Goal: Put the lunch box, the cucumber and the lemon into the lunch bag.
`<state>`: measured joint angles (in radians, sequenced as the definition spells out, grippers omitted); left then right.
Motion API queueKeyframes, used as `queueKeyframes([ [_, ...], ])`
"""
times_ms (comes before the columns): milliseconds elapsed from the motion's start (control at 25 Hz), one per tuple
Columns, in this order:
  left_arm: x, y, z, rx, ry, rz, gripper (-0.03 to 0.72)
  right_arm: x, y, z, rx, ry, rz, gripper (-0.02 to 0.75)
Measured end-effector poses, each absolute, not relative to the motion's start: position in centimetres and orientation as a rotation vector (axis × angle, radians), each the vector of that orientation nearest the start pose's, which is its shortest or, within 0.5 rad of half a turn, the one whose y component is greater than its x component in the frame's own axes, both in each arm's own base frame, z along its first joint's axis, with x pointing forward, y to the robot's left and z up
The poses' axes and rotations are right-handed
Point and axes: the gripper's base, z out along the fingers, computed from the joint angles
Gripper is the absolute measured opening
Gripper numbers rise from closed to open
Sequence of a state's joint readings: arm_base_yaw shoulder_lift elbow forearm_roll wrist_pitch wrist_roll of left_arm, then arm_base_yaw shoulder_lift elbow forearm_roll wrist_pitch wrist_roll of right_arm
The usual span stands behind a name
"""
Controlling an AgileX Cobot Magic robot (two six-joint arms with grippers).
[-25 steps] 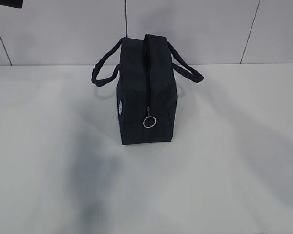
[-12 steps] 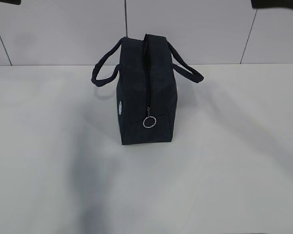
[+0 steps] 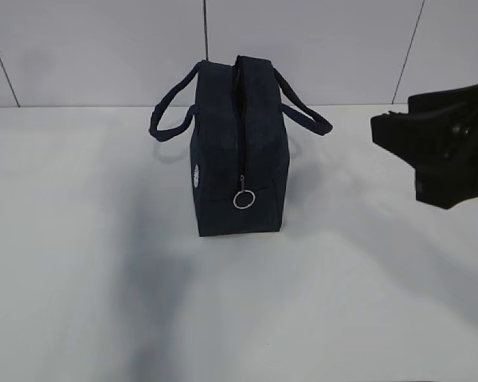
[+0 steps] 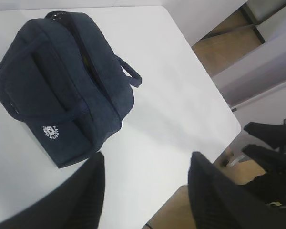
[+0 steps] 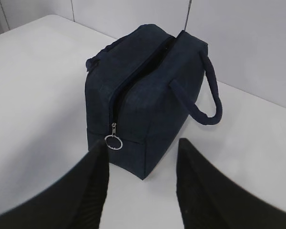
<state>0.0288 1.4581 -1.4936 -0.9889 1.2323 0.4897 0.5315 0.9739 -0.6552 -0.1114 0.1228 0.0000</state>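
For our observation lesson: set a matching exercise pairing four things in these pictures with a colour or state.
Things:
1. bag
2. ring pull
3. logo
4. right tool

States:
A. white, on the bag's side
B. open, holding nothing
C. dark navy, standing on the table
D. silver, hanging at the zipper's lower end

Pairs: 1-C, 2-D, 3-A, 4-B

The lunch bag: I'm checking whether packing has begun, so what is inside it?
The lunch bag shows only a dark slit along its top zipper; the ring pull hangs at the end. The fabric hides the interior, so its contents cannot be seen.
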Motion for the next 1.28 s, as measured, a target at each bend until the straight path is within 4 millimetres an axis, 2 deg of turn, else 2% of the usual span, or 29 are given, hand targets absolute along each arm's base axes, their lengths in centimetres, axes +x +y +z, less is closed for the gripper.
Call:
queueKeyframes([
  [240,29.0,-6.6,42.1,0.369,2.193,-1.127,0.388,18.2,10.7,29.1,-0.580,1.797,0.306,0.349],
  [600,29.0,-6.6,42.2,0.415,2.167,-1.112,0.382,20.4,12.0,25.5,-0.614,1.943,0.291,0.349],
  [680,29.0,-6.6,42.2,0.422,2.164,-1.109,0.382,20.9,12.4,25.1,-0.601,1.920,0.308,0.349],
  [880,29.1,-6.5,42.0,0.433,2.176,-1.066,0.382,21.8,13.2,24.4,-0.553,1.726,0.376,0.349],
  [1080,29.2,-6.4,42.0,0.430,2.173,-1.057,0.382,22.0,13.6,21.0,-0.550,1.707,0.403,0.349],
  [1280,29.2,-6.4,42.0,0.430,2.173,-1.057,0.382,22.6,14.1,18.6,-0.535,1.659,0.433,0.349],
])
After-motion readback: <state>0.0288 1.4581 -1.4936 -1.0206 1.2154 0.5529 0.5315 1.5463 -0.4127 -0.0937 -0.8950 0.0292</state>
